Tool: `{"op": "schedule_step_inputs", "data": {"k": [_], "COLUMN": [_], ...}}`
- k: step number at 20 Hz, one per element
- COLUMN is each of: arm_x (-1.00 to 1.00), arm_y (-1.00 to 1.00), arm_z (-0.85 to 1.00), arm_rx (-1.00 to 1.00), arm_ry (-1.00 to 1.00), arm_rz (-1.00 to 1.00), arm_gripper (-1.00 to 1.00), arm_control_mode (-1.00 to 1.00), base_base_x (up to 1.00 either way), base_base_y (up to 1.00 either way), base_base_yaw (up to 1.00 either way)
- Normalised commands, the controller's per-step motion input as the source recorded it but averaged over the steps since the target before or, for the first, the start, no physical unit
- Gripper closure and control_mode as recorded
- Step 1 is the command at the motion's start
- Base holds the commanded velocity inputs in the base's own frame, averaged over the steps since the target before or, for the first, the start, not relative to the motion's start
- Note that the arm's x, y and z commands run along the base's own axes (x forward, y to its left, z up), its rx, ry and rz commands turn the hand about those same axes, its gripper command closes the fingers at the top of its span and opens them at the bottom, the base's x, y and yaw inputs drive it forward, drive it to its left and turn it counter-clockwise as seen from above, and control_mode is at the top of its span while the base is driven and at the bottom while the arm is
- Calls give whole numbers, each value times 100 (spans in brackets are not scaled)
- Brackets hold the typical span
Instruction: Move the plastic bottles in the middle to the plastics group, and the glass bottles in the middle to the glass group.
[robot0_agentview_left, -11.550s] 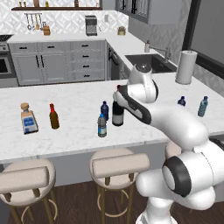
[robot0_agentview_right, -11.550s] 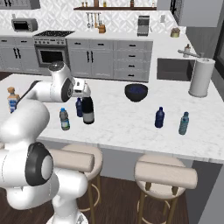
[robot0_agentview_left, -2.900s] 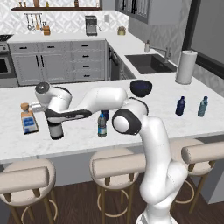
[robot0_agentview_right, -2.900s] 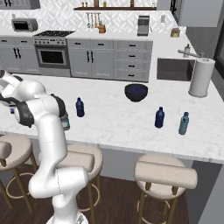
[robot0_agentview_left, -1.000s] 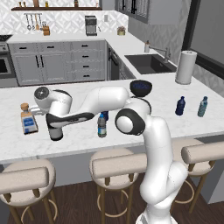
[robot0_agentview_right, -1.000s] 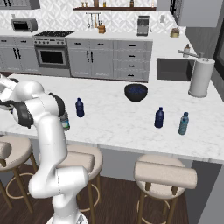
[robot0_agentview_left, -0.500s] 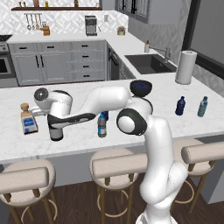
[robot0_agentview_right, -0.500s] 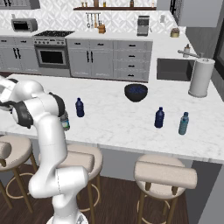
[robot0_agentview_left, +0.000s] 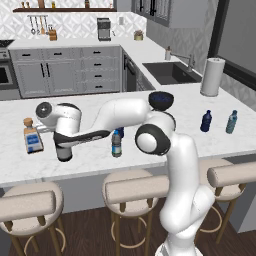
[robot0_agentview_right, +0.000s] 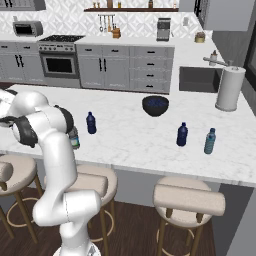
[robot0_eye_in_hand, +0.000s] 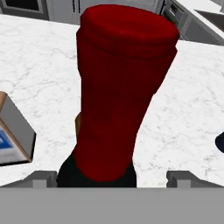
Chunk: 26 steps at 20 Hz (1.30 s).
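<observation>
The white marble bench (robot0_agentview_left: 90, 165) runs across the frame; at its left the wine bottle (robot0_eye_in_hand: 124, 87) stands just beside the square clear bottle (robot0_agentview_left: 33, 138). The gripper (robot0_eye_in_hand: 111, 177) is spread open around its red neck — lifting off crooked could topple it.

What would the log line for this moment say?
gripper: open, astride red-necked wine bottle | beside square bottle | two plastic bottles mid-counter

You see glossy white jointed robot arm (robot0_agentview_left: 175, 165): rounded tubular links, dark grey discs and bands at joints. Wrist segment carries dark grey collar; black cylindrical wine bottle (robot0_agentview_left: 64, 153) below. Small grey square fingertips (robot0_eye_in_hand: 44, 179).
</observation>
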Motion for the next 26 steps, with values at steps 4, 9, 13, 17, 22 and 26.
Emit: {"op": "schedule_step_inputs", "data": {"k": [4,9,13,17,22,26], "arm_x": [-32,-26,-42,-60,-63,-56], "arm_y": [-6,-3,-26,-42,-57,-61], "arm_z": [13,13,12,7,5,11], "arm_rx": [0,0,0,0,0,0], "arm_ry": [-2,2,0,0,0,1], "arm_rz": [-2,0,0,0,0,-1], "arm_gripper": [-100,-100,-100,-100,-100,-100], "arm_control_mode": [-100,-100,-100,-100,-100,-100], "base_base_x": [0,0,0,0,0,0], "base_base_y": [0,0,0,0,0,0], "base_base_yaw": [0,0,0,0,0,0]}}
